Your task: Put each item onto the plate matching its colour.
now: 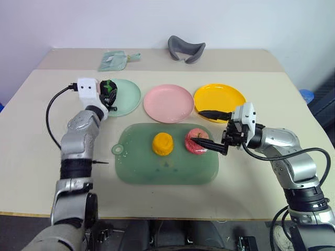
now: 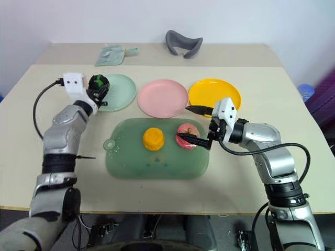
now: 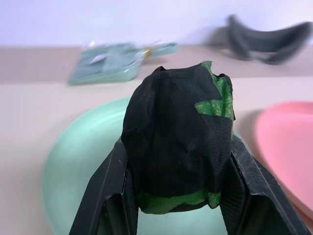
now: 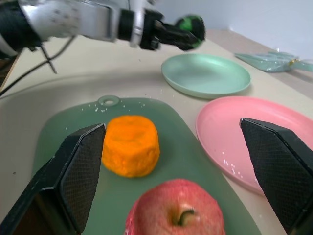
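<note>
- Nearest on the pale beige worktop (image 1: 31, 172) lies a big translucent green rounded-rectangle mat (image 1: 167, 170).
- On that mat sit two things side by side: an orange-yellow lumpy fruit (image 1: 163, 144) towards its middle and a pinkish-red apple just to the right of it, the two a little apart.
- The right pincer (image 1: 215, 130) reaches in from the right, pointing across towards the left, its two black fingers spread wide; the nearer finger lies at the apple's front edge, the farther one hangs over the near rim of the yellow plate. It holds nothing.
- Beyond the mat stand three round shallow plastic plates in a row: a pale mint green plate (image 1: 125, 97) on the left, a pink plate (image 1: 168, 103) in the middle and an orange-yellow plate (image 1: 220, 99) on the right. No item rests on any of them.
- The left pincer (image 3: 178, 196) is pinched on a dark green-and-black ball (image 3: 178, 142), holding it over the left part of the mint green plate, above its surface.
- Farther back, on the rear part of the worktop, lie a pale green flat pouch (image 1: 115, 59) on the left and a grey curved cushion-like thing (image 1: 186, 49) near the wall.
</note>
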You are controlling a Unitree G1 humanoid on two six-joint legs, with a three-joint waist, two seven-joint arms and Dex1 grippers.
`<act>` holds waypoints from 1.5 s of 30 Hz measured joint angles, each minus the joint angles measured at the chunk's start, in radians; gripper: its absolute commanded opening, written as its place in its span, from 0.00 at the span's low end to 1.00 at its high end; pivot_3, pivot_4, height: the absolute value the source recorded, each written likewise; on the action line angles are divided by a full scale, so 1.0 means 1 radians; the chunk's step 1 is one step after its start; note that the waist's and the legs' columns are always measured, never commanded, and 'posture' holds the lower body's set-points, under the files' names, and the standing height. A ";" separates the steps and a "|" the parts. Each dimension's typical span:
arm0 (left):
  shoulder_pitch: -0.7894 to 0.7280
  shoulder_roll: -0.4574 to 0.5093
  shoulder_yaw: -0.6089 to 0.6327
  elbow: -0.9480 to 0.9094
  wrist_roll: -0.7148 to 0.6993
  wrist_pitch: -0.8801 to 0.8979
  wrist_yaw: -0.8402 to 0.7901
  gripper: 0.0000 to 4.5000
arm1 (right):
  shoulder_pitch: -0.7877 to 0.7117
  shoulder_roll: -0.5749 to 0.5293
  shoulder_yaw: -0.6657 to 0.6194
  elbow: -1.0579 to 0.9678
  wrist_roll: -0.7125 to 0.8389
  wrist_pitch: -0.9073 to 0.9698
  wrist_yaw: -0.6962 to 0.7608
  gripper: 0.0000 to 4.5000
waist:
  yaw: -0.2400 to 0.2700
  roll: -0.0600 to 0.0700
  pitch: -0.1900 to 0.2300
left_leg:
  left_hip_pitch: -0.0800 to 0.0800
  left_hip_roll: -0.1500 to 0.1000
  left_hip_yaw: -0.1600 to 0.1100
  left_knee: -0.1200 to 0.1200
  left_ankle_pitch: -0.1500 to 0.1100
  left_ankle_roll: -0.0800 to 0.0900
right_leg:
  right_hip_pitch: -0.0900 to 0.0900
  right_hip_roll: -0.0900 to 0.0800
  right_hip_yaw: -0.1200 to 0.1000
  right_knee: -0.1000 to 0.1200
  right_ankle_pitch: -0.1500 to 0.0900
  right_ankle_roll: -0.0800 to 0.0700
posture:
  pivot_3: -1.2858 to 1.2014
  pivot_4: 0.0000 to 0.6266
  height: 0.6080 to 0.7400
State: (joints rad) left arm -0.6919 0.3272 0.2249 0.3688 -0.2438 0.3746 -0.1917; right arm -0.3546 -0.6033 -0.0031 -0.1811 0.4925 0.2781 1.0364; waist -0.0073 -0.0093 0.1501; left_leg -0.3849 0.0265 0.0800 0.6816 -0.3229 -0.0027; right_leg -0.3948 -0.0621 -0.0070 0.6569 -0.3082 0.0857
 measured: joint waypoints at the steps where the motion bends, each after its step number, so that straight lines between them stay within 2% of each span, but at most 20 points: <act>1: -0.037 -0.011 -0.003 0.065 0.009 -0.024 0.008 0.63 | -0.002 0.002 0.000 0.003 0.000 0.000 -0.001 1.00 | 0.001 0.000 0.000 | -0.004 0.000 0.000 0.003 0.000 0.000 | -0.003 0.000 0.000 0.002 0.001 0.001 | 0.52 0.24 1.00; 4: -0.083 -0.027 -0.008 0.169 0.020 -0.078 0.015 0.95 | -0.005 0.006 0.001 0.011 0.000 0.001 -0.001 1.00 | -0.001 0.000 0.000 | -0.006 -0.001 0.000 0.003 0.000 0.000 | -0.006 0.000 0.000 0.003 0.001 0.002 | 0.52 0.24 1.00; 5: -0.093 -0.032 -0.009 0.193 0.025 -0.094 0.015 0.98 | -0.005 0.006 0.001 0.011 0.000 0.001 -0.001 1.00 | -0.002 -0.001 0.000 | -0.006 -0.001 0.000 0.003 0.000 0.000 | -0.006 0.000 -0.001 0.004 0.001 0.002 | 0.52 0.24 1.00; 11: -0.069 -0.035 -0.004 0.175 0.013 -0.149 -0.013 0.98 | -0.006 0.007 -0.002 0.010 -0.013 0.002 -0.029 1.00 | -0.005 -0.001 0.000 | -0.006 0.000 0.001 0.003 0.000 0.000 | -0.007 0.000 0.000 0.005 0.001 0.002 | 0.52 0.24 1.00; 17: 0.234 -0.013 -0.017 -0.165 -0.074 -0.234 -0.236 0.98 | -0.048 0.039 0.052 -0.026 -0.057 0.074 -0.125 1.00 | -0.011 -0.001 0.001 | -0.006 0.000 0.002 0.002 0.000 -0.001 | -0.010 -0.001 0.002 0.006 0.001 0.001 | 0.52 0.24 1.00; 19: 0.371 0.061 -0.027 -0.310 -0.162 -0.190 -0.387 0.98 | -0.074 0.041 0.087 -0.060 -0.074 0.131 -0.157 1.00 | -0.013 -0.001 0.001 | -0.006 0.001 0.002 0.003 0.000 -0.001 | -0.010 -0.001 0.002 0.007 0.001 0.001 | 0.52 0.24 1.00; 22: 0.495 0.167 -0.025 -0.447 -0.272 -0.146 -0.592 0.98 | -0.116 0.040 0.137 -0.078 -0.088 0.205 -0.173 1.00 | -0.006 -0.001 0.001 | -0.006 0.000 0.002 0.003 0.001 -0.001 | -0.009 -0.002 0.001 0.006 0.001 0.001 | 0.52 0.24 1.00; 24: 0.553 0.263 -0.034 -0.501 -0.293 -0.149 -0.729 0.98 | -0.139 0.038 0.180 -0.089 -0.095 0.251 -0.165 1.00 | -0.003 -0.001 0.001 | -0.006 0.000 0.001 0.003 0.000 -0.001 | -0.009 -0.003 0.001 0.006 0.000 0.000 | 0.52 0.24 1.00; 28: 0.620 0.368 -0.045 -0.529 -0.303 -0.162 -0.905 0.98 | -0.192 0.029 0.266 -0.065 -0.122 0.336 -0.133 1.00 | -0.010 -0.001 0.001 | -0.006 0.000 0.001 0.003 0.000 0.000 | -0.009 -0.004 0.001 0.005 0.000 0.000 | 0.52 0.24 1.00; 33: 0.648 0.414 -0.046 -0.538 -0.302 -0.172 -0.986 0.98 | -0.251 0.029 0.324 -0.011 -0.159 0.405 -0.112 1.00 | -0.012 -0.001 0.001 | -0.006 0.000 0.001 0.002 0.000 0.000 | -0.010 -0.004 0.001 0.006 0.000 -0.001 | 0.52 0.24 1.00; 45: 0.681 0.393 -0.075 -0.580 -0.288 -0.190 -0.987 0.98 | -0.329 0.077 0.394 0.050 -0.203 0.430 -0.059 1.00 | -0.011 -0.001 0.001 | -0.006 0.000 0.001 0.002 -0.001 0.001 | -0.010 -0.004 0.001 0.006 0.000 -0.001 | 0.52 0.24 1.00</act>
State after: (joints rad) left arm -0.0106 0.7203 0.1495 -0.2109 -0.5318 0.1851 -1.1791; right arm -0.6834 -0.5263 0.3908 -0.1311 0.2893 0.7082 0.9776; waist -0.0186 -0.0101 0.1506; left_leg -0.3911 0.0262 0.0809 0.6834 -0.3234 -0.0019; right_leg -0.4046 -0.0658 -0.0061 0.6631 -0.3084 0.0850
